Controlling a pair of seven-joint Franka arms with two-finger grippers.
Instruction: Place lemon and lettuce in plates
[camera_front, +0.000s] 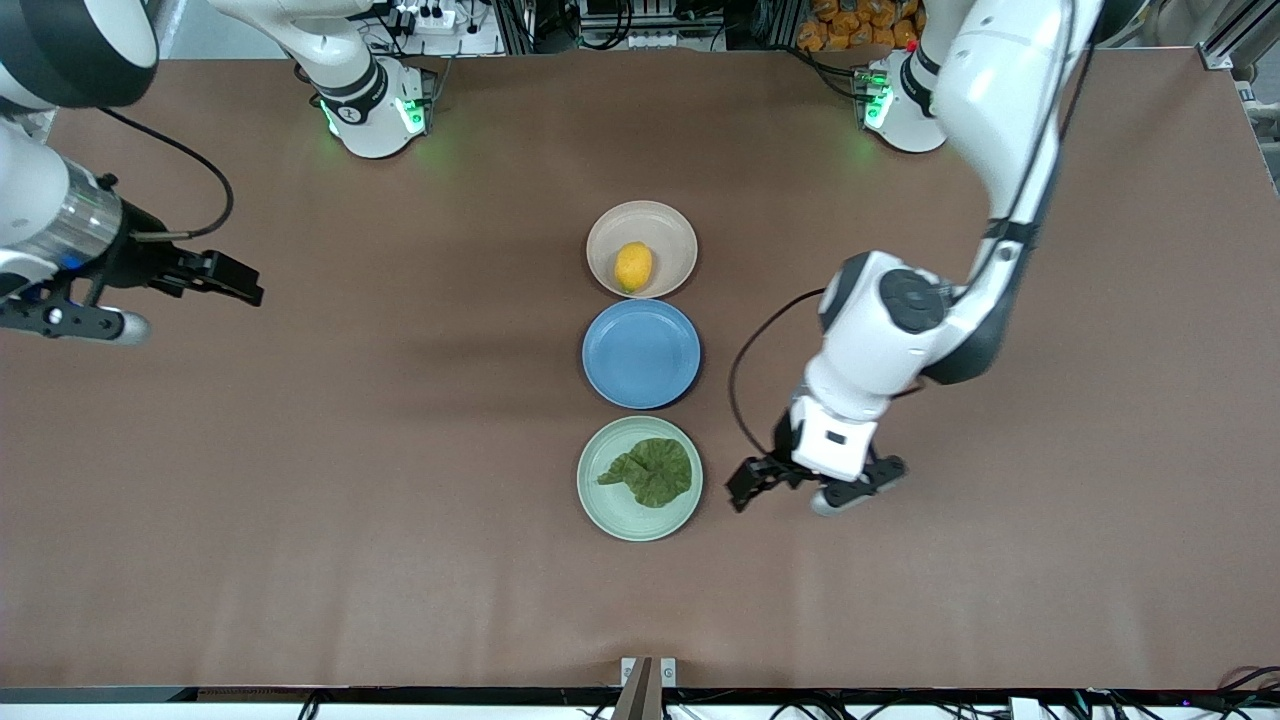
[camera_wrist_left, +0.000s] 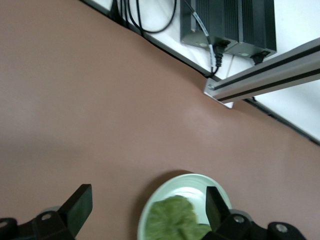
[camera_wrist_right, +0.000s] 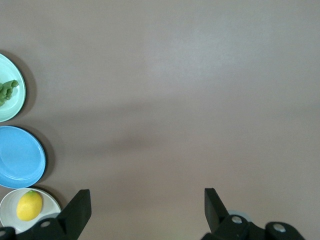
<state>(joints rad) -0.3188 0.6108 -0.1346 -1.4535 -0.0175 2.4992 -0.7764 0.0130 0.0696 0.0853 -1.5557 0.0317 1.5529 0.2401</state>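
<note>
The yellow lemon (camera_front: 633, 267) lies in the beige-pink plate (camera_front: 672, 225), the plate farthest from the front camera. The crinkled green lettuce (camera_front: 652, 471) lies flat in the mint plate (camera_front: 620, 520), the nearest one. My left gripper (camera_front: 748, 488) is open and empty, just beside the mint plate toward the left arm's end. Its wrist view shows the lettuce (camera_wrist_left: 172, 220) on the mint plate (camera_wrist_left: 195, 185) under the open gripper (camera_wrist_left: 147, 205). My right gripper (camera_front: 245, 285) is open and empty over bare table at the right arm's end. Its wrist view (camera_wrist_right: 147, 207) shows the lemon (camera_wrist_right: 29, 205) far off.
A blue plate (camera_front: 640, 353) holding nothing sits between the two other plates, all three in a row at the table's middle. The right wrist view shows it too (camera_wrist_right: 20, 157). A metal rail and black box (camera_wrist_left: 235, 25) lie past the table's near edge.
</note>
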